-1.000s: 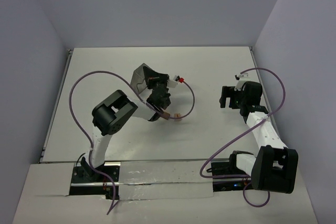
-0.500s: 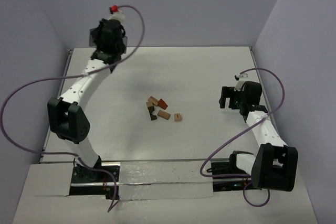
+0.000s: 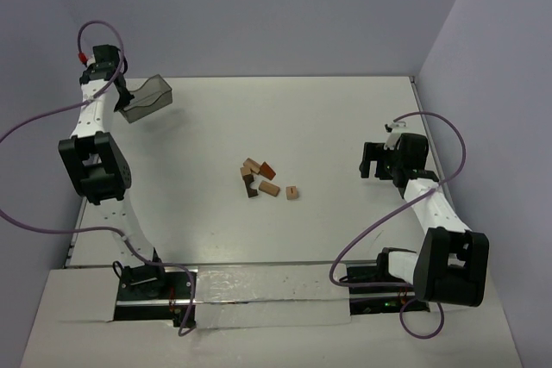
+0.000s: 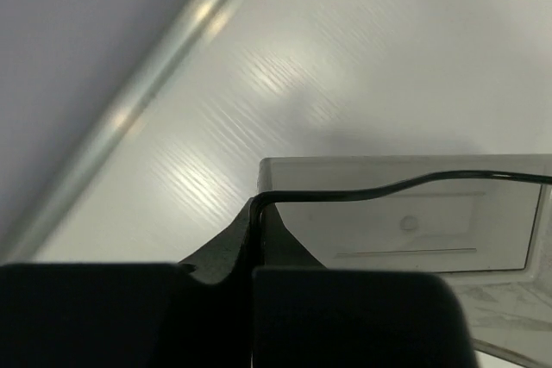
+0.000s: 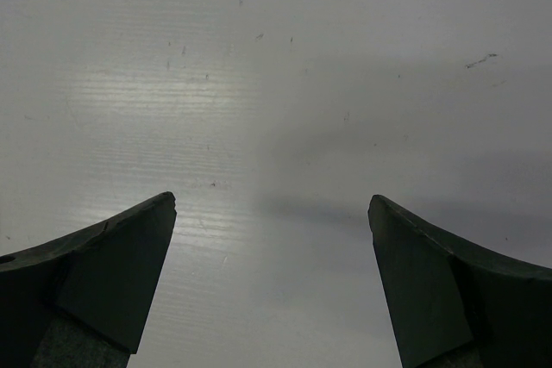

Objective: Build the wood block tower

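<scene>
Several small wooden blocks [image 3: 261, 178], light tan and reddish-brown, lie loose in a cluster near the middle of the table; one tan block [image 3: 292, 192] lies slightly apart to the right. My left gripper [image 3: 123, 99] is at the far left corner, shut on the rim of the grey translucent container [image 3: 146, 99], which hangs just above the table; the wrist view shows its wall [image 4: 405, 221] pinched between the jaws. My right gripper [image 3: 373, 161] is open and empty at the right, over bare table [image 5: 276, 127]. No blocks show in either wrist view.
The table's raised left edge [image 4: 129, 109] runs close beside the container. Purple cables loop from both arms. Walls close in the back and sides.
The left arm has swung from the middle of the table to the far left corner with the container, leaving the blocks spilled in a cluster. The right arm has not moved.
</scene>
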`<action>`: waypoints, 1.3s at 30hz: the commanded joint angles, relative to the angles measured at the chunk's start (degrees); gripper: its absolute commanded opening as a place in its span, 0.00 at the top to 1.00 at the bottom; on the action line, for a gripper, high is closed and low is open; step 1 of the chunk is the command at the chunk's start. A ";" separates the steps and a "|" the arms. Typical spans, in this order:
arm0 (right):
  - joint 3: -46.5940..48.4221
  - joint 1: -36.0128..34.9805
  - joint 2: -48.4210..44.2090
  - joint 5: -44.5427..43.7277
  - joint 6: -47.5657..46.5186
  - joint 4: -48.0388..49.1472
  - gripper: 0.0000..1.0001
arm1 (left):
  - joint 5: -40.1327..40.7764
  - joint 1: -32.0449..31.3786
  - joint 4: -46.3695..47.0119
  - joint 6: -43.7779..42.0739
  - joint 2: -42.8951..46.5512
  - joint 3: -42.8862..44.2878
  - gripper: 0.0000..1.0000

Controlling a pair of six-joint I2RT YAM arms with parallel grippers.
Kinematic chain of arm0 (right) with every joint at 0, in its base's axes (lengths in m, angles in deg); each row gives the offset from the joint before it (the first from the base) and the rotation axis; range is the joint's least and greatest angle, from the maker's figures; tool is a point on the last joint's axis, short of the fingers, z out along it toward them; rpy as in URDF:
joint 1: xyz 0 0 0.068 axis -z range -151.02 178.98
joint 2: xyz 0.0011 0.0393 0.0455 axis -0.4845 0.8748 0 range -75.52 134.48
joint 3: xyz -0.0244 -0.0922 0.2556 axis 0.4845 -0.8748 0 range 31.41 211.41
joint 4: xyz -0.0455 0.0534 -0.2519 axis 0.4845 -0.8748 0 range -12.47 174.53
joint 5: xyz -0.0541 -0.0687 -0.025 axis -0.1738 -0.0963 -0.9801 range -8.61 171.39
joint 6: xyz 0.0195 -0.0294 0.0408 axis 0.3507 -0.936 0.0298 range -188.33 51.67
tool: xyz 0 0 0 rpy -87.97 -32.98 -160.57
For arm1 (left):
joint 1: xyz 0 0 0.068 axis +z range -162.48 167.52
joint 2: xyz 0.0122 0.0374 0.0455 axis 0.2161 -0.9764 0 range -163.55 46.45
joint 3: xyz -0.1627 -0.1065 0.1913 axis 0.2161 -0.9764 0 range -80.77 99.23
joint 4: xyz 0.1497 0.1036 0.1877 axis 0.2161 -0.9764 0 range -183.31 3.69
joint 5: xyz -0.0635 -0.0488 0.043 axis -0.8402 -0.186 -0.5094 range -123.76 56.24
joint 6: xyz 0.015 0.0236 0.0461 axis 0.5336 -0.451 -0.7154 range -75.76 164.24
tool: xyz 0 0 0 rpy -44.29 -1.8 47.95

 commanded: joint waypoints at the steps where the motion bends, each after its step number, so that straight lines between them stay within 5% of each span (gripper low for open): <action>1: 2.46 0.35 0.89 -1.04 0.21 0.58 0.00 | -10.38 3.54 0.56 19.46 2.59 -0.53 1.00; 7: 2.79 0.37 2.59 -1.57 0.38 1.02 0.00 | -13.04 5.95 9.22 30.08 3.36 -5.37 1.00; 21: 2.99 0.37 2.31 -2.21 0.91 0.10 0.00 | 0.36 5.88 4.88 39.48 -8.74 7.93 1.00; 30: 3.32 0.28 2.86 -2.80 1.35 -0.24 0.00 | -5.97 8.14 8.99 42.47 -13.26 9.38 0.97; 36: 3.41 0.29 3.13 -3.15 1.08 -0.04 0.00 | -6.30 8.14 10.59 44.17 -14.52 9.13 0.79; 39: 3.49 0.28 3.39 -3.37 0.87 -0.12 0.00 | -6.79 7.97 11.50 44.72 -15.28 8.87 0.77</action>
